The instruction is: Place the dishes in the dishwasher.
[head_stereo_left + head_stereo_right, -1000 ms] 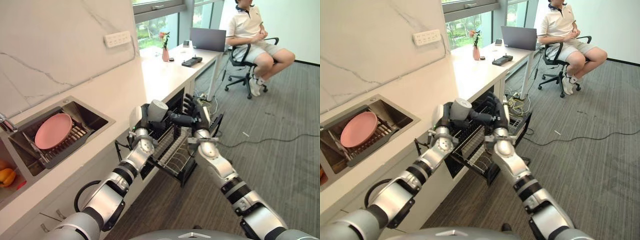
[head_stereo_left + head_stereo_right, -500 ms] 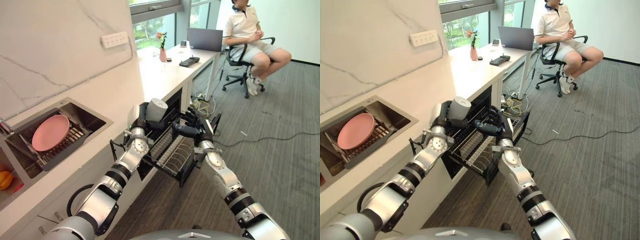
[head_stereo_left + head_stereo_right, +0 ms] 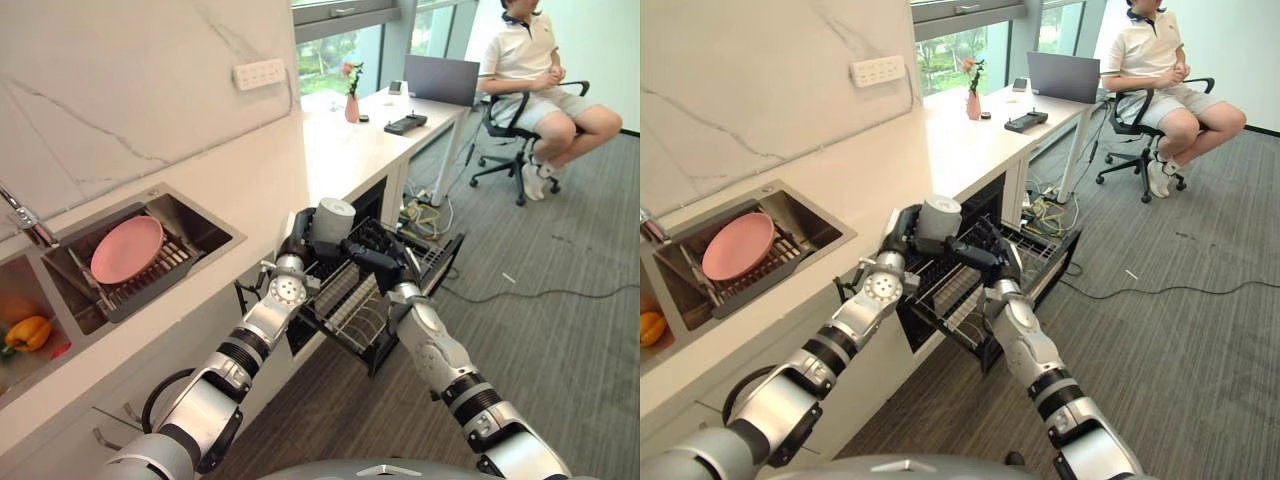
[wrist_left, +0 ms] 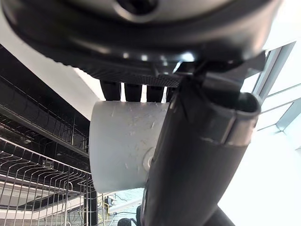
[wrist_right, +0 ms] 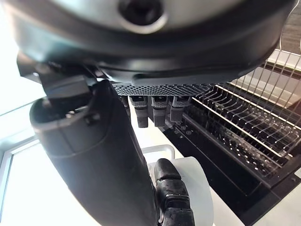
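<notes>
My left hand (image 3: 297, 233) is curled round a pale grey cup (image 3: 333, 218), holding it upside down above the pulled-out dishwasher rack (image 3: 372, 318). In the left wrist view the cup (image 4: 121, 141) sits between the thumb and the fingers. My right hand (image 3: 374, 262) hovers just right of and below the cup, over the rack's wire tines, fingers stretched out and holding nothing. The right wrist view has the cup (image 5: 194, 175) with its handle close past that hand. A pink plate (image 3: 127, 248) leans in a dark drain rack inside the sink (image 3: 205, 222).
The white counter (image 3: 330, 150) runs back to a desk with a laptop (image 3: 441, 80), a small vase (image 3: 352, 106) and a dark device. A person (image 3: 540, 70) sits on an office chair at the far right. A yellow pepper (image 3: 24, 333) lies in the sink's left basin.
My right hand has dropped from beside the cup down towards the rack. The cup stays in my left hand. The camera has shifted, so the whole scene sits further right.
</notes>
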Robot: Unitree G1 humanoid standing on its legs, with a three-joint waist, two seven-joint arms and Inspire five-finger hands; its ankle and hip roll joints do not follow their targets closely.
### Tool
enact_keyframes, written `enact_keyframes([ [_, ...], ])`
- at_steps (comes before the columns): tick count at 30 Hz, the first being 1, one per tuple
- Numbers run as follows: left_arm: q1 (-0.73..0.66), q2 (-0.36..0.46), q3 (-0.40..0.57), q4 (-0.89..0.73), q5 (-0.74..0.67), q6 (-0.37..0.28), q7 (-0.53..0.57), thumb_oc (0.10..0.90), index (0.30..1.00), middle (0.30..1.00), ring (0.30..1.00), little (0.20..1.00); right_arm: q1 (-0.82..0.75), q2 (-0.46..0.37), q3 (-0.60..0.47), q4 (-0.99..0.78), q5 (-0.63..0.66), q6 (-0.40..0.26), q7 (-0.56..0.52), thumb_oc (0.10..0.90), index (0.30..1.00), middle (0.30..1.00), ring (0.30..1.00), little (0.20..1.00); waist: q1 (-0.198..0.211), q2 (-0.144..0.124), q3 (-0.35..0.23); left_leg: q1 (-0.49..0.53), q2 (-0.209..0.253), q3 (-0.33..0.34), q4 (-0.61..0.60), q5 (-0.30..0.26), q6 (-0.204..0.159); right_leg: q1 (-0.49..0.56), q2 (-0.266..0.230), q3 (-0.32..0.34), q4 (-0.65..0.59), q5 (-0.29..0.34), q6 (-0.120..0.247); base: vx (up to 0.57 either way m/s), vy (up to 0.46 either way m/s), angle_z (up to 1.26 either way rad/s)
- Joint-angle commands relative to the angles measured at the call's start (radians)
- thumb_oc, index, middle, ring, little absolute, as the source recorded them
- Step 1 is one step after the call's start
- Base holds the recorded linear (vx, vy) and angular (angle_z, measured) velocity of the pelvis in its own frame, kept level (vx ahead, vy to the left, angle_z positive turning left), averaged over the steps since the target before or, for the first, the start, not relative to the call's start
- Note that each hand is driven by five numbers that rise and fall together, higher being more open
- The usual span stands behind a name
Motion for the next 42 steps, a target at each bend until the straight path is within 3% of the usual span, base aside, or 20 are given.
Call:
enact_keyframes([
  [1, -0.128, 0.012, -0.058, -0.036, 0.017, -0.129, -0.004, 0.4, 0.3, 0.3, 0.3, 0.3, -0.147, 0.029, -0.081, -0.015, 0.051, -0.112, 0.065, 0.8, 0.9, 0.9, 0.9, 0.9, 0.018, 0.008, -0.057, -0.029, -0.02, -0.066, 0.01, -0.073, 0.032, 0.029, -0.08, -0.046, 0.017, -0.081, 0.064, 0.0, -0.011, 0.07],
  [8, -0.132, 0.017, -0.085, -0.043, 0.039, -0.131, -0.035, 0.4, 0.3, 0.3, 0.3, 0.3, -0.174, -0.014, -0.049, 0.006, 0.032, -0.077, 0.098, 0.8, 0.9, 0.9, 0.9, 0.9, 0.028, 0.003, -0.051, -0.038, -0.021, -0.078, 0.01, -0.068, 0.031, 0.029, -0.08, -0.053, 0.017, -0.083, 0.063, 0.0, -0.007, 0.08],
  [16, -0.131, 0.006, -0.113, -0.044, 0.049, -0.135, -0.065, 0.4, 0.3, 0.3, 0.3, 0.3, -0.2, -0.009, -0.024, 0.006, 0.124, -0.074, 0.159, 0.8, 0.9, 0.9, 0.9, 0.9, 0.035, -0.003, -0.045, -0.043, -0.021, -0.089, 0.01, -0.066, 0.029, 0.034, -0.081, -0.065, 0.017, -0.085, 0.063, 0.0, -0.002, 0.0],
  [28, -0.141, 0.017, -0.151, -0.089, 0.032, -0.147, -0.142, 0.4, 0.3, 0.3, 0.3, 0.3, -0.243, -0.042, 0.049, 0.075, 0.131, -0.007, 0.217, 0.8, 0.9, 0.9, 0.9, 0.9, 0.041, -0.007, -0.038, -0.05, -0.02, -0.09, 0.01, -0.062, 0.027, 0.03, -0.08, -0.068, 0.017, -0.084, 0.063, 0.0, -0.001, 0.01],
  [36, -0.123, 0.057, -0.164, -0.135, 0.072, -0.149, -0.172, 0.4, 0.3, 0.3, 0.3, 0.3, -0.269, -0.086, 0.072, 0.078, 0.094, 0.021, 0.234, 0.8, 0.9, 0.9, 0.9, 0.9, 0.046, -0.009, -0.035, -0.052, -0.022, -0.09, 0.01, -0.064, 0.026, 0.028, -0.08, -0.068, 0.017, -0.083, 0.063, 0.0, 0.0, 0.0],
  [39, -0.091, 0.075, -0.182, -0.195, 0.028, -0.168, -0.248, 0.4, 0.3, 0.3, 0.3, 0.3, -0.31, -0.161, 0.12, 0.071, 0.021, 0.049, 0.278, 0.8, 0.9, 0.9, 0.9, 0.9, 0.047, -0.012, -0.03, -0.056, -0.022, -0.093, 0.01, -0.062, 0.025, 0.027, -0.08, -0.067, 0.017, -0.082, 0.063, 0.0, 0.0, 0.0],
  [42, -0.075, 0.088, -0.187, -0.229, 0.007, -0.171, -0.272, 0.4, 0.3, 0.3, 0.3, 0.3, -0.322, -0.187, 0.127, 0.078, -0.016, 0.056, 0.285, 0.8, 0.9, 0.9, 0.9, 0.9, 0.046, -0.013, -0.029, -0.056, -0.022, -0.092, 0.01, -0.063, 0.025, 0.026, -0.081, -0.066, 0.017, -0.081, 0.064, 0.0, 0.002, 0.04],
])
